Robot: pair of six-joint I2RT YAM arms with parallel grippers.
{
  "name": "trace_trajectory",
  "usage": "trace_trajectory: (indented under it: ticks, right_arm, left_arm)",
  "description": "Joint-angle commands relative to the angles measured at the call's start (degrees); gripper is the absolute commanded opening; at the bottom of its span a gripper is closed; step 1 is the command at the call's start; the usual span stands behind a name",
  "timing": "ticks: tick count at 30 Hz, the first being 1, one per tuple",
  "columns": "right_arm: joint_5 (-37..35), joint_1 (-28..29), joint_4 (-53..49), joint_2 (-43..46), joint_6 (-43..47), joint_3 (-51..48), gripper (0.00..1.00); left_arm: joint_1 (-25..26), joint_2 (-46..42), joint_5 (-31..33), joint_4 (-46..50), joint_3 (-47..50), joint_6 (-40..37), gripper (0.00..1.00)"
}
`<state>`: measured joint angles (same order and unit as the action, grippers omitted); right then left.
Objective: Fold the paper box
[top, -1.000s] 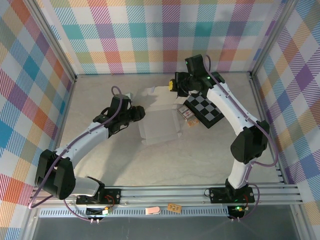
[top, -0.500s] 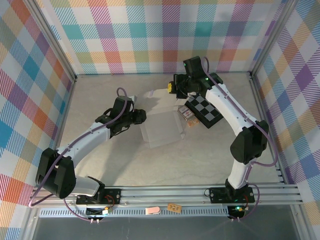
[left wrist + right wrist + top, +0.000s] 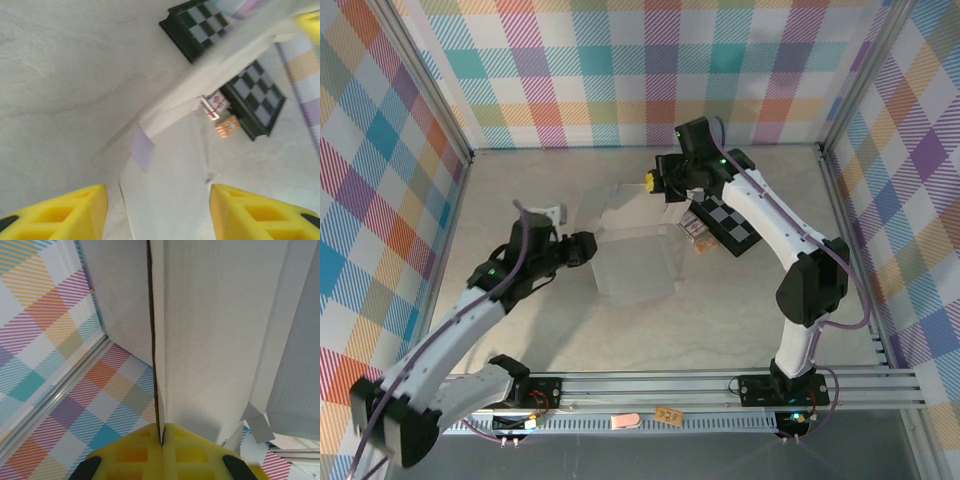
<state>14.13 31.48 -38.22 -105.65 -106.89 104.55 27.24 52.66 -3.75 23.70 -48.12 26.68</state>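
Note:
The paper box [image 3: 635, 265] is a pale, partly folded sheet at mid-table, with one flap lifted toward the back. My right gripper [image 3: 653, 183] is shut on that raised flap. In the right wrist view the yellow pads [image 3: 195, 452] are pressed together on the sheet's edge [image 3: 161, 432], and the off-white panel [image 3: 215, 330] rises ahead of them. My left gripper [image 3: 584, 247] sits just left of the box, apart from it. Its yellow fingers [image 3: 60, 215] stand about half open, and the box's flat panel [image 3: 170, 190] lies on the table beyond them.
A black-and-white checkerboard [image 3: 730, 225] lies right of the box, with two small card packs [image 3: 696, 230] against its left edge. Plaid walls close off the back and sides. The aluminium rail [image 3: 660, 385] with the arm bases runs along the near edge.
The left gripper moved away from the box's left side, opened wider and drew back to the left and nearer. The right gripper shifted slightly left, still clamped on the flap.

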Motion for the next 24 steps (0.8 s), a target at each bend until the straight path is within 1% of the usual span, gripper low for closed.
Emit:
trace_trajectory:
  ticks: [1, 3, 5, 9, 11, 13, 16, 19, 21, 22, 24]
  right_arm:
    - [-0.77, 1.52, 3.18, -2.03, 4.38, -0.45, 0.0]
    - [-1.53, 2.14, 3.21, -2.97, 6.82, 0.51, 0.0]
    - [-1.86, 2.68, 4.04, -3.83, 9.98, 1.1, 0.0]
    - [-3.21, 4.06, 9.97, -3.98, 17.02, -1.66, 0.0]
    - [-3.41, 4.62, 17.53, -2.86, 18.89, -6.87, 0.0]
    - [-4.02, 5.14, 26.54, -1.66, 19.79, -13.17, 0.0]
    - [-3.18, 5.35, 36.29, -1.43, 19.37, -19.96, 0.0]
    - [-2.12, 5.27, 44.63, -1.83, 19.09, -24.81, 0.0]
    - [-1.5, 5.25, 45.35, -2.06, 19.14, -25.59, 0.0]
    - [-1.26, 5.28, 45.31, -2.02, 19.09, -25.71, 0.0]
    - [-1.04, 5.25, 45.25, -1.94, 18.96, -25.89, 0.0]
  left_arm:
    - [0.62, -7.24, -2.06, 7.69, 1.22, 4.01, 0.56]
    - [0.53, -9.98, -1.62, 10.42, 0.19, 4.6, 0.56]
    - [-0.88, -10.88, -1.3, 12.3, -0.9, 5.3, 0.56]
    - [-8.66, -7.37, -6.3, 11.09, -2.17, 7.5, 0.52]
    - [-12.5, -5.15, -8.37, 9.34, -2.23, 8.7, 0.5]
    - [-15.18, -3.14, -10.1, 6.71, -1.89, 9.18, 0.49]
    - [-17.43, -0.39, -11.88, 4.92, -1.83, 7.95, 0.49]
    - [-18.08, 1.84, -12.16, 5.99, -1.75, 4.03, 0.45]
    - [-18.19, 2.64, -12.47, 6.18, -0.33, 1.31, 0.4]
    - [-18.17, 2.95, -13.37, 5.39, 0.9, -0.34, 0.36]
    - [-18.18, 2.98, -14.88, 3.07, 3.71, -2.62, 0.32]
